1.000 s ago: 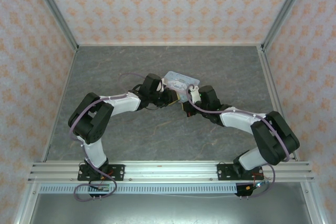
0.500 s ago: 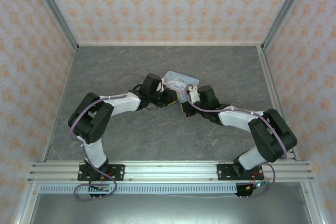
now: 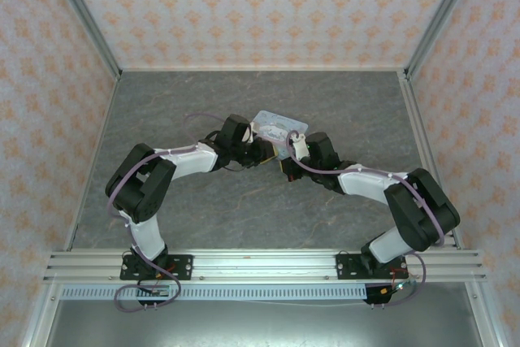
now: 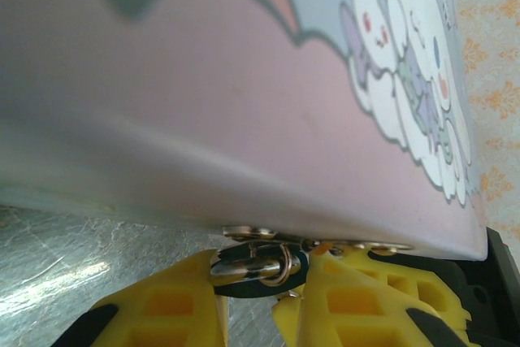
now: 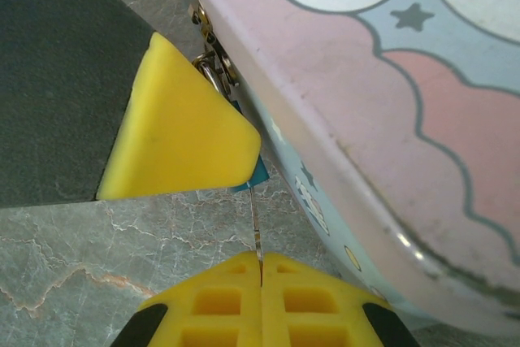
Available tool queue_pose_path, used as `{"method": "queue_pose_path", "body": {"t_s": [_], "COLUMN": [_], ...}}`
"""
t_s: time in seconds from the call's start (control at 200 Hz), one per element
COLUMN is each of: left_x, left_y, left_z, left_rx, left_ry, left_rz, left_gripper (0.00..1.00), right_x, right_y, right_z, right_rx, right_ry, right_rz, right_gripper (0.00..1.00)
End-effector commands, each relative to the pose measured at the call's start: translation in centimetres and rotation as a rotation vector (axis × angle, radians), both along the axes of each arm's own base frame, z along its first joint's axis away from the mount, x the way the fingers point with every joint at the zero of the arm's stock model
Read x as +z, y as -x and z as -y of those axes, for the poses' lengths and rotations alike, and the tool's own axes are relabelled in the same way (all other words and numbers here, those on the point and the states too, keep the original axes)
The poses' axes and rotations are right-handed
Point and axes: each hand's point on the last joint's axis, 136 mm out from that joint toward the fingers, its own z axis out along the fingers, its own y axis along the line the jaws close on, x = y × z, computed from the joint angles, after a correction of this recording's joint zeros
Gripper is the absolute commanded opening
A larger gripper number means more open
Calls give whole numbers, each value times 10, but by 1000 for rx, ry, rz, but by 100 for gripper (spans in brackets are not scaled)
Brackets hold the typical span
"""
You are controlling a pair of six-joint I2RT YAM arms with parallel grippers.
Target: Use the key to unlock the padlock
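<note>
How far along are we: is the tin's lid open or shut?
Shut. The tin's lid sits flush on its pale-blue side wall, no gap, and the padlock sits at its hasp in the left gripper.

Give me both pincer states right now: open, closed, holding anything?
Left pincer: closed on the padlock.
Right pincer: closed on the key, blade pointing at the padlock.
</note>
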Motion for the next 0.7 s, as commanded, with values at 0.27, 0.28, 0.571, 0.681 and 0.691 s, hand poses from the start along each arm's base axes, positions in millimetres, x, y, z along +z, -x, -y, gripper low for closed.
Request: {"method": "queue_pose_path", "body": {"t_s": [0.27,0.28,0.571,0.681,0.691], "left_x": [41,41,42,39,39], "left_y": [7,7,12,13,13], "left_z": [12,12,11,10,10], "left_rx": [-57,-59,-67,-71,-73], "left_ry": [65,65,56,49,48], "left_rz": [60,59,59,56,56], "left_gripper": [21,21,21,21,21], "right_x": [23,23,36,40,39], "right_y": [-18,-18,-25,-26,-26], "right_z": [-16,-16,-23,-26,-26], "right_rx": [8,8,20,31,33], "right_ry": [-69,-68,-101,-113,-114], "right_rz": [76,75,107,111,109], "right_gripper": [0,0,0,0,0]}}
